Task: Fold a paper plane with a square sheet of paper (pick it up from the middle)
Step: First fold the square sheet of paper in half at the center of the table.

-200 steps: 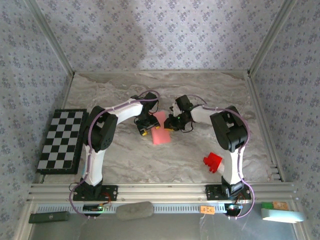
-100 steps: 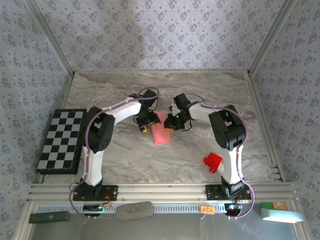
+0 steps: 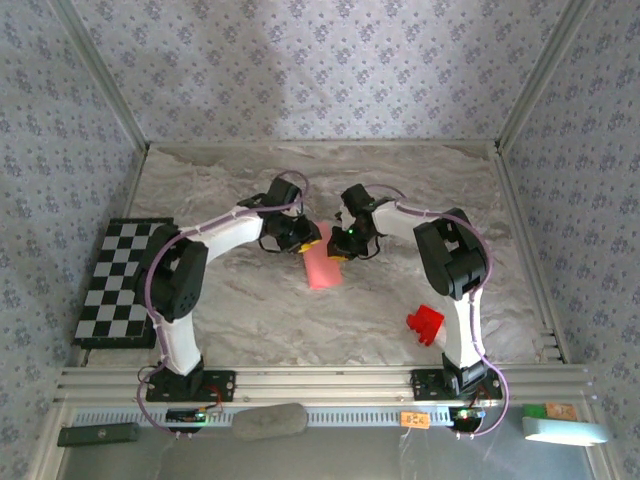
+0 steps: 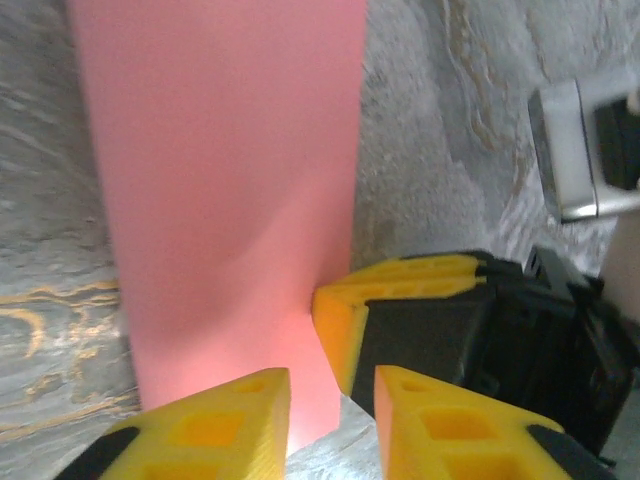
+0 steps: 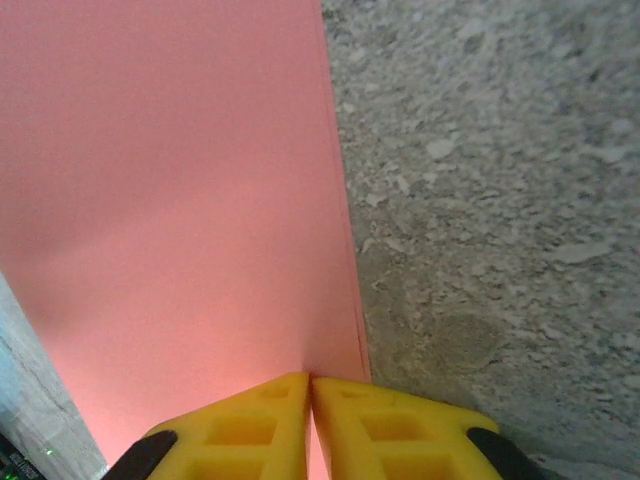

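The square sheet of paper [image 3: 322, 268] is salmon pink and lies folded into a long strip on the marble table, mid-centre. My right gripper [image 3: 338, 247] is at the middle of the strip's right edge. In the right wrist view its fingertips [image 5: 311, 385] are pressed together on the sheet [image 5: 180, 200] close to the right edge. My left gripper [image 3: 305, 240] is above the strip's left edge, near the middle. In the left wrist view its jaws [image 4: 332, 400] stand slightly apart over the sheet [image 4: 220, 170], whose near edge lies in the gap. The right gripper's yellow finger [image 4: 400, 290] is close beside them. A paper plane is out of view.
A small red block [image 3: 425, 323] sits on the table [image 3: 400, 190] at the front right, beside the right arm. A black-and-white chequered board [image 3: 125, 280] lies along the left wall. Metal frame rails edge the table on all sides.
The left arm has swung left and lifted its gripper above the strip's left edge, and its jaws have narrowed. The right gripper stays pinched on the sheet.
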